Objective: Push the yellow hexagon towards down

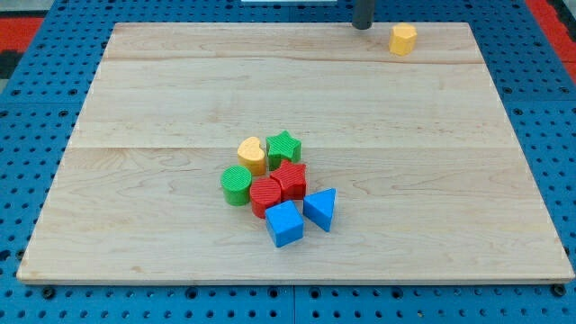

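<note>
A: Near stock, centre of the wooden board (135, 225)?

B: One tight cluster. Nearest: blue cube (284, 224), blue triangle (321, 209) just to its right. Behind them: red cylinder (265, 194) touching a red star (290, 179); green cylinder (237, 185) on the left. Farthest of the group: yellow heart (253, 155) and green star (284, 147), side by side.

A: Task item?

B: Yellow hexagon (403, 39), alone at the far right edge, well apart from the cluster.

A: Tool?

B: My tip (362, 26), far edge, just left of the hexagon, not touching. No pincer fitted, so no open or closed state to record.

A: Why placed there?

B: Likely staging. To drive the hexagon nearward, my tip needs its far side; it sits beside it, not yet behind.

A: Hazard?

B: Little room behind the hexagon; a glancing contact could send it sideways.
</note>
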You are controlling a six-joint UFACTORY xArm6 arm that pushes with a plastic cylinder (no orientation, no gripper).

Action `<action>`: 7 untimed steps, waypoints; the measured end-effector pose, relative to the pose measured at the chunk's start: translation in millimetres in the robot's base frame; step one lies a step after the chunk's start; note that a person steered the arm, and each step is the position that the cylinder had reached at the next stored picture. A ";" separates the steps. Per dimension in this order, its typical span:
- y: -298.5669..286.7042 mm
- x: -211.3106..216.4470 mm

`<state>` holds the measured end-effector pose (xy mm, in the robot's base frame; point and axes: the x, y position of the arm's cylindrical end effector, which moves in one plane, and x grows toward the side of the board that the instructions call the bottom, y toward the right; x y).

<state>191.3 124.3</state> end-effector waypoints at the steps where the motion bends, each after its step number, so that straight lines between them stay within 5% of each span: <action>1: 18.8 0.6; 3: 83.6 0.8; 5: 81.0 4.5; 7: 81.0 52.1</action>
<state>243.4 205.2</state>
